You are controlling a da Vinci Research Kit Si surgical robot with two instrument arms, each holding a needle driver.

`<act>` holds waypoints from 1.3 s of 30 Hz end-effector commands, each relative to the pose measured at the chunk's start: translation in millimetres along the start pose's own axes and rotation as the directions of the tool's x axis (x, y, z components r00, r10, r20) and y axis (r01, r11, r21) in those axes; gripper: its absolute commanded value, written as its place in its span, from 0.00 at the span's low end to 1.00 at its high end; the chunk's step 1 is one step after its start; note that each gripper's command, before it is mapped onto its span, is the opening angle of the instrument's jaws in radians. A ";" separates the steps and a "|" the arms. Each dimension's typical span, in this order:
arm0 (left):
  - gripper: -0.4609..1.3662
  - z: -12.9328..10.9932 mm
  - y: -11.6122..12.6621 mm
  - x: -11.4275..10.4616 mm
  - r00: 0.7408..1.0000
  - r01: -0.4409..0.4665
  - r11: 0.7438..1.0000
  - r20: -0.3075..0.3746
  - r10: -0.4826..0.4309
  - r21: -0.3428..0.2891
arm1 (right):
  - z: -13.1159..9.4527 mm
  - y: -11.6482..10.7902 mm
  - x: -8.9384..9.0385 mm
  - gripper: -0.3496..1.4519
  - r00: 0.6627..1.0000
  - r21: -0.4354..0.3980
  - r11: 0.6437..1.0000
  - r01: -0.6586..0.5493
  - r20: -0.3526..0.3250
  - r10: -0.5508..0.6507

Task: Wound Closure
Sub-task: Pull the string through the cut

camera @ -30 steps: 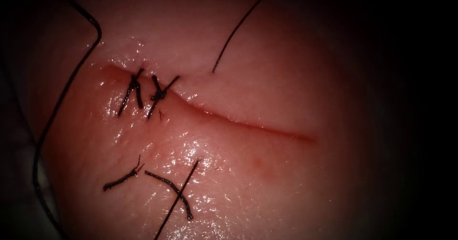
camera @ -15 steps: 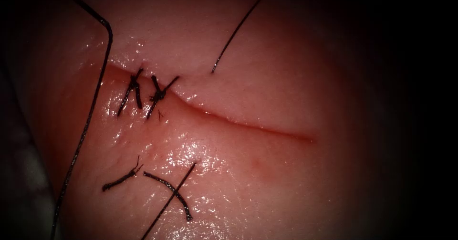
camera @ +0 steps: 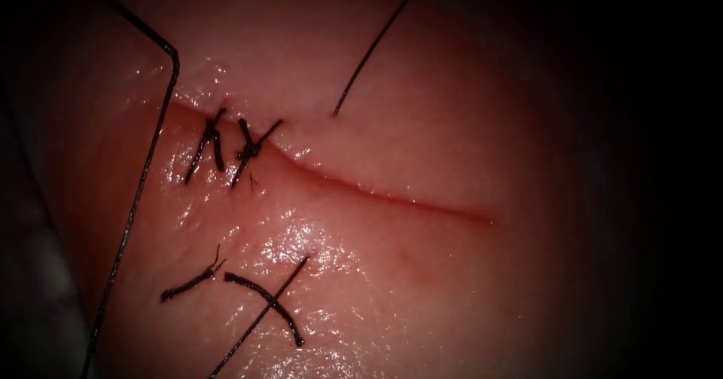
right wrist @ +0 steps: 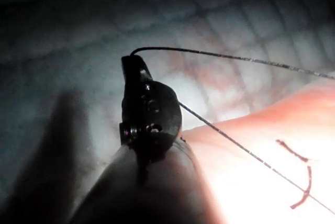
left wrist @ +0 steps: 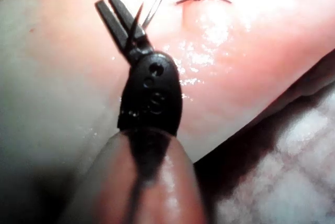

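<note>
Showing in the endoscope view: tissue [camera: 452, 288] with cut [camera: 392, 197]; two knotted stitches [camera: 226, 147] close its left end, the rest lies unstitched. Thread [camera: 139, 191] runs along the left; another strand [camera: 376, 44] enters above the cut. Cut ends of thread [camera: 260, 304] lie below.
Left wrist view: left tool [left wrist: 119, 14], jaws slightly spread, needle [left wrist: 157, 1] crossing them; grip uncertain.
Right wrist view: right tool [right wrist: 133, 64], jaws pressed together on thread [right wrist: 235, 57]. Needle seen at the left tool's jaws.

The left gripper [left wrist: 119, 15] has its jaws slightly apart. The right gripper [right wrist: 132, 63] has its jaws pressed together.
</note>
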 end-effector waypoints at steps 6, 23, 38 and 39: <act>0.06 -0.1 -0.6 -0.3 1.000 -0.006 1.000 0.001 0.006 -0.010 | -2.3 1.1 0.7 0.89 1.000 -0.087 0.996 -0.022 -0.012 0.021; 0.06 -2.2 -3.2 -0.4 0.999 -0.029 1.000 0.016 0.029 0.012 | -18.4 7.4 3.1 0.86 0.994 -0.270 0.963 -0.006 -0.107 -0.024; 0.06 -1.9 -2.3 -0.8 0.999 -0.035 0.999 0.014 0.035 0.017 | -21.8 16.2 -5.3 0.86 0.999 -0.360 0.933 0.021 -0.037 -0.037; 0.06 -1.9 -2.3 -0.8 0.999 -0.036 0.999 0.014 0.035 0.017 | -21.9 16.5 -5.7 0.86 0.999 -0.363 0.932 0.021 -0.034 -0.036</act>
